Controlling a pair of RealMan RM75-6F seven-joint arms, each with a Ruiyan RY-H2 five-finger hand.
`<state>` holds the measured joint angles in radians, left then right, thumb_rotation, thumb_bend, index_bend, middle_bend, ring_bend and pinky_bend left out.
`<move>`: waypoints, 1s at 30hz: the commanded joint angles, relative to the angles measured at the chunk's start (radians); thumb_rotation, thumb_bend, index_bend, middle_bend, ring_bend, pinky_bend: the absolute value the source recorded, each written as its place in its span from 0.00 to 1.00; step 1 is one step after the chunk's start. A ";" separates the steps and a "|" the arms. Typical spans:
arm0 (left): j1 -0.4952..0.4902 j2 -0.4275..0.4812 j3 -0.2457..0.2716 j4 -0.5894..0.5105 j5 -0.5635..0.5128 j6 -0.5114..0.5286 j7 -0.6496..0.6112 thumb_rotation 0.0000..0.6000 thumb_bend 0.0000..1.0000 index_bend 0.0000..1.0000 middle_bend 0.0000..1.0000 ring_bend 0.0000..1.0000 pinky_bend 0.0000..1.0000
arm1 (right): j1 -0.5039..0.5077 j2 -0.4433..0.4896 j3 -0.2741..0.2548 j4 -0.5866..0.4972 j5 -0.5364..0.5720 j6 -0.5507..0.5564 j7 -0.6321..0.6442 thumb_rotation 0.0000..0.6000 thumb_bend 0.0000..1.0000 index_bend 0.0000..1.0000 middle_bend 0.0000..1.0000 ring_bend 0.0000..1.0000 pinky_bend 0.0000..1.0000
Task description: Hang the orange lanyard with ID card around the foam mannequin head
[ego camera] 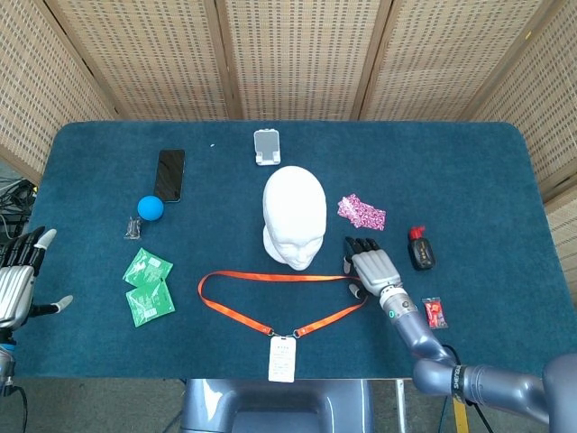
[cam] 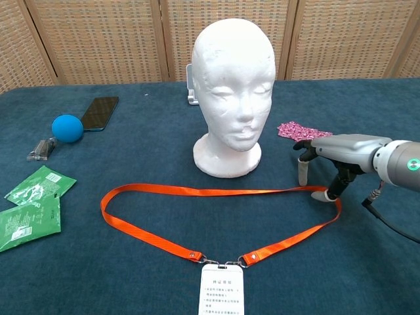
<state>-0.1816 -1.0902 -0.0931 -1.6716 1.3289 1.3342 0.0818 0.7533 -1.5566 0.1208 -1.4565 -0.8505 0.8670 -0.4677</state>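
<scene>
Orange lanyard (cam: pixel 216 191) flat at lower centre, ID card (cam: pixel 222 290) at bottom edge, foam head (cam: pixel 233 92) upright above — right hand (cam: pixel 326 157) fingers spread, thumb tip on strap's right bend, nothing gripped, left hand (ego camera: pixel 16 280) open at far left edge.

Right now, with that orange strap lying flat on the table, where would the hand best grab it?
Probably at the orange lanyard's right-hand bend, coming from above, where the right hand is already down. The strap lies flat, so fingertips must pinch it up; the bend gives an edge, and the loop opens toward the foam mannequin head.
</scene>
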 commanded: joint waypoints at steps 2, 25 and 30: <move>0.000 0.000 0.000 0.000 -0.002 -0.001 0.000 1.00 0.00 0.00 0.00 0.00 0.00 | 0.003 -0.013 -0.003 0.019 -0.006 0.012 -0.006 1.00 0.56 0.57 0.00 0.00 0.00; -0.134 -0.093 -0.035 0.044 0.048 -0.105 0.058 1.00 0.00 0.01 0.00 0.00 0.00 | -0.032 0.033 -0.023 -0.010 -0.134 0.036 0.078 1.00 0.71 0.67 0.00 0.00 0.00; -0.248 -0.197 -0.055 0.115 0.067 -0.221 0.059 1.00 0.02 0.21 0.00 0.00 0.00 | -0.040 0.052 -0.017 -0.027 -0.160 0.025 0.128 1.00 0.71 0.68 0.01 0.00 0.00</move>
<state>-0.3832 -1.2402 -0.1355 -1.5936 1.3853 1.1570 0.1375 0.7163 -1.5113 0.1025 -1.4784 -1.0011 0.8963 -0.3500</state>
